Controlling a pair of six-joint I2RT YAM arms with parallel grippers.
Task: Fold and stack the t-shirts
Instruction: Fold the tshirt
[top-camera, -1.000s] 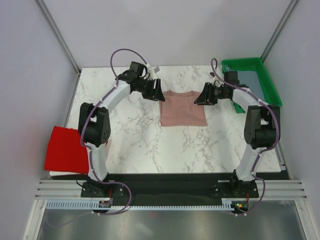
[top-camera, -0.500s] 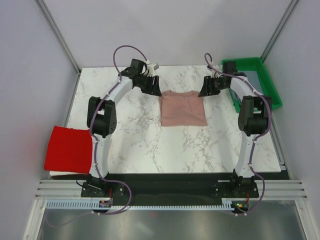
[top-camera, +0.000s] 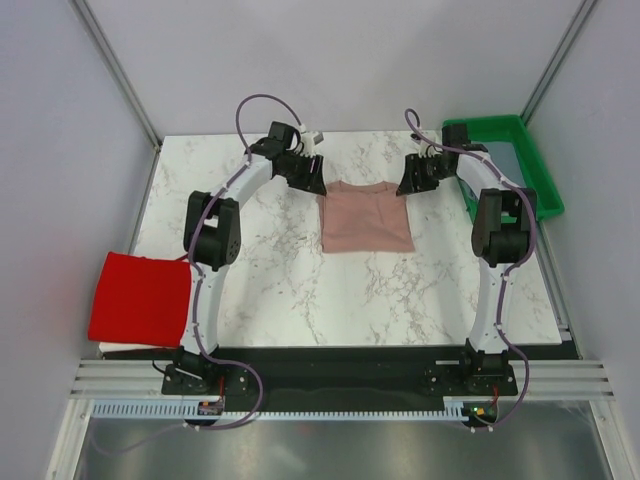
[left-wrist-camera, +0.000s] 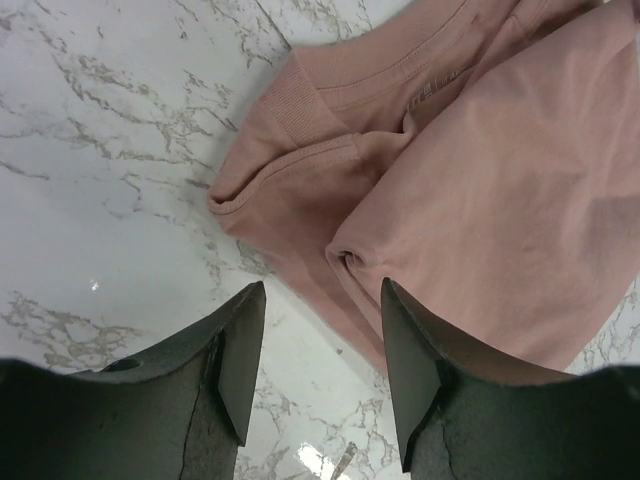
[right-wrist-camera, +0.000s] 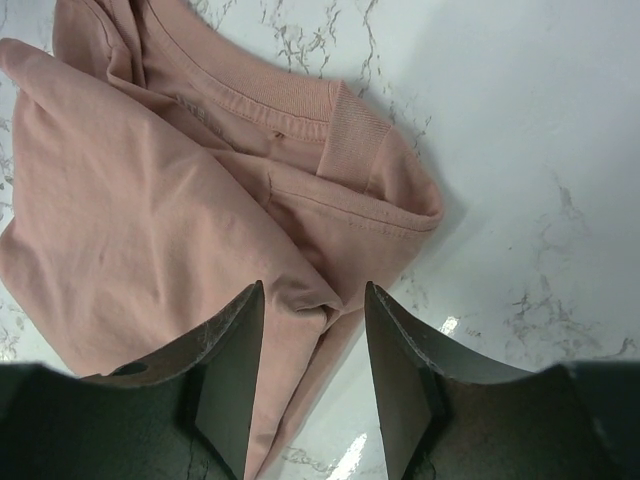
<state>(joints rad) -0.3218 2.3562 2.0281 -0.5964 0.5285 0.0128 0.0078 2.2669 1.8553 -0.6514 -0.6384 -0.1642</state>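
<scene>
A dusty-pink t-shirt (top-camera: 366, 217) lies folded into a rectangle at the middle of the marble table, neckline toward the far side. My left gripper (top-camera: 310, 180) hovers open at its far left corner. In the left wrist view the jaws (left-wrist-camera: 322, 290) stand apart over the pink shirt's (left-wrist-camera: 480, 200) folded sleeve edge. My right gripper (top-camera: 408, 180) is open at the far right corner, and a fold of the pink shirt (right-wrist-camera: 150, 200) shows between its jaws (right-wrist-camera: 314, 290). A bright red t-shirt (top-camera: 140, 298) lies folded at the table's near left edge.
A green tray (top-camera: 535, 160) stands at the far right corner of the table with grey-blue cloth (top-camera: 508, 163) in it. Grey walls close in the table on three sides. The arm bases sit on the black rail at the near edge.
Both grippers have drawn slightly toward the far side at the pink shirt's top corners, and both elbows have swung inward. The right jaws now stand wider apart.
</scene>
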